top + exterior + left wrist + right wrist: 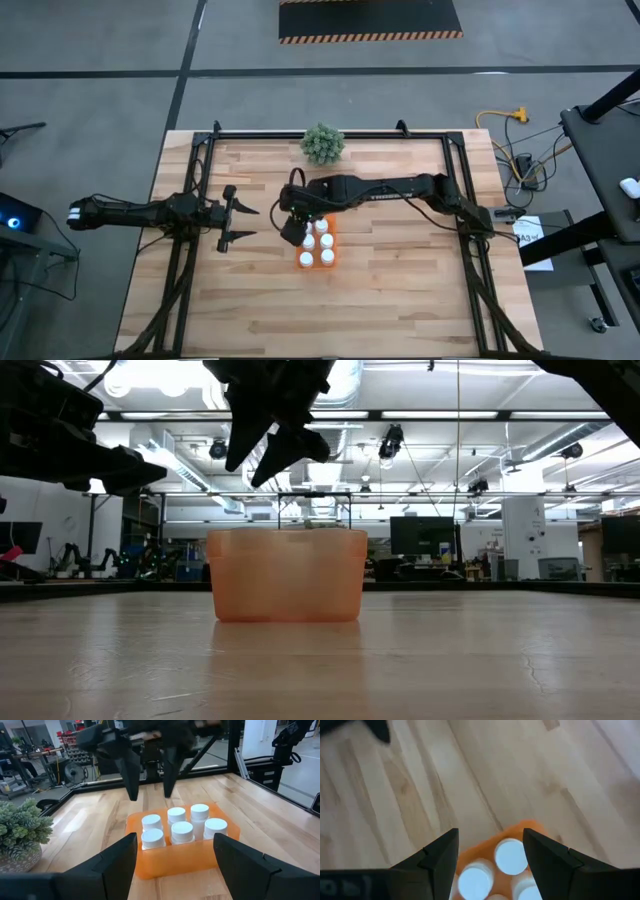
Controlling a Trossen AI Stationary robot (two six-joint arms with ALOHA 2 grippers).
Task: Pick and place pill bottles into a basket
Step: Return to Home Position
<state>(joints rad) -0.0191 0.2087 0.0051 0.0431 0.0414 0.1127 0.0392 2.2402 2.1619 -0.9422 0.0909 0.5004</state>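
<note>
Bottles [182, 831] (six) — inside basket [175, 860]

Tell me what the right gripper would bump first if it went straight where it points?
Likely the small white round-capped pill bottles in the orange rectangular plastic basket below the right gripper.

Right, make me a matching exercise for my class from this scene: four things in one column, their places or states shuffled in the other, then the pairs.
Column one:
1. pill bottles
2. plant
3. left hand
4. right hand

Column two:
A. open, raised over one end of the basket
B. standing inside the basket
C. open, off to the basket's side, not touching it
D. by the table edge, apart from the basket

Pairs: 1-B, 2-D, 3-C, 4-A
</note>
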